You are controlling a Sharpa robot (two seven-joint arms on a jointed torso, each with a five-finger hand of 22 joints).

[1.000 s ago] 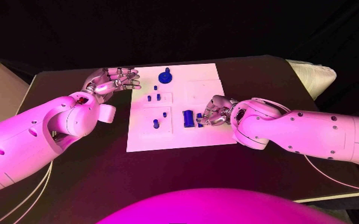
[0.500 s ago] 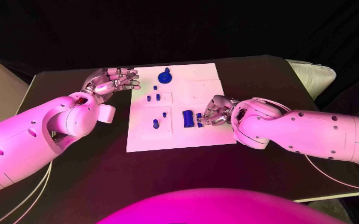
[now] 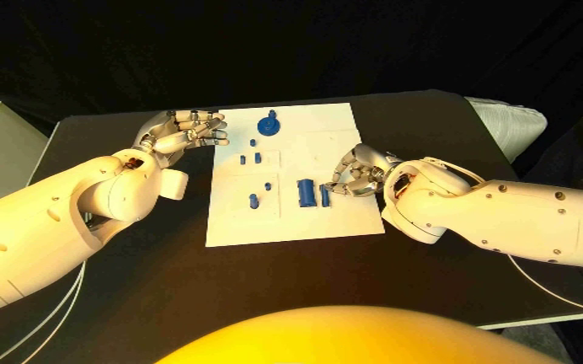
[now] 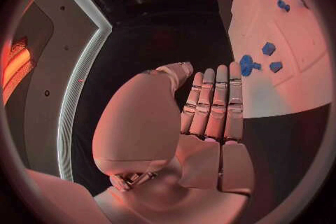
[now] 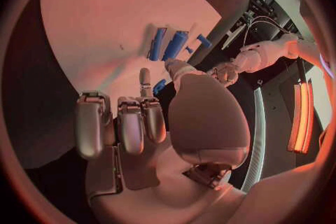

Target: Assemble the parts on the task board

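- Now the right hand (image 3: 352, 176) lifts off the two upright blue bars (image 3: 312, 193); a second ago it sat lower, hunched right beside them, and it is up and a touch further off.
- Its fingers (image 5: 133, 123) are apart and loosely curled, holding nothing, and the bars stand just off its fingertips on the task board (image 3: 346, 216).
- That reads to me as a release: the pieces look seated, and the hand is freeing itself for another part.
- The left hand (image 3: 184, 132) hasn't budged, hovering at the board's far corner with fingers lightly curled and nothing in them.
- Just beyond its fingertips lies the round blue part (image 3: 269, 125); smaller blue pegs (image 3: 254, 200) sit between the two hands, untouched.
- The worktop (image 3: 146, 288) carries the board squarely, unshifted.
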